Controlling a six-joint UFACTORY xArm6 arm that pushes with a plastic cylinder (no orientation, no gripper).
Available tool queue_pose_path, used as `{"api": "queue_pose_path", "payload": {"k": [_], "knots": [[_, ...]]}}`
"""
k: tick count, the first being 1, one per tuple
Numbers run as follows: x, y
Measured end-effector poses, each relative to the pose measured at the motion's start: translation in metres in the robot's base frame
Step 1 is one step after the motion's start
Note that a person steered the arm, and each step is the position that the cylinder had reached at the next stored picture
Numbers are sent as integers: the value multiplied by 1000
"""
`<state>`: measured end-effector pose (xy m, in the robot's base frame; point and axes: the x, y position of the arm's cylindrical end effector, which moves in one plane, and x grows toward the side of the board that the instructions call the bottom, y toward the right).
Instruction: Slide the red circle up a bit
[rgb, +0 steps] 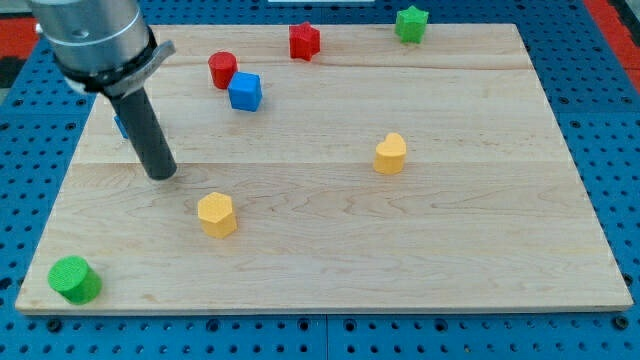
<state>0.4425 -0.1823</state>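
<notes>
Arm end, one item: grey metal cylinder carrying a dark rod.

From my remote station I log the upper housing as a wide, brushed silver-grey cylinder with a thin flange and a small projecting tab at its lower rim. Below it, a smooth, round, matt black rod, narrower than the housing, ending bluntly at my tip. I see dark screw-like spots around the housing, but no cables.

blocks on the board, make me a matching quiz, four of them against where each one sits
Column one:
1. red circle
2. green circle
3. green star
4. blue cube

Column two:
A. view's top edge, right of centre
B. view's bottom left corner
C. touching the red circle's lower right
D. upper right of my tip

Pairs: 1-D, 2-B, 3-A, 4-C
</notes>
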Motion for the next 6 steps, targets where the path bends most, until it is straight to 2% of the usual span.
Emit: {"api": "queue_pose_path", "payload": {"k": [2,3,4,6], "knots": [[-114,-45],[-137,-27],[-135,40],[-66,42]]}}
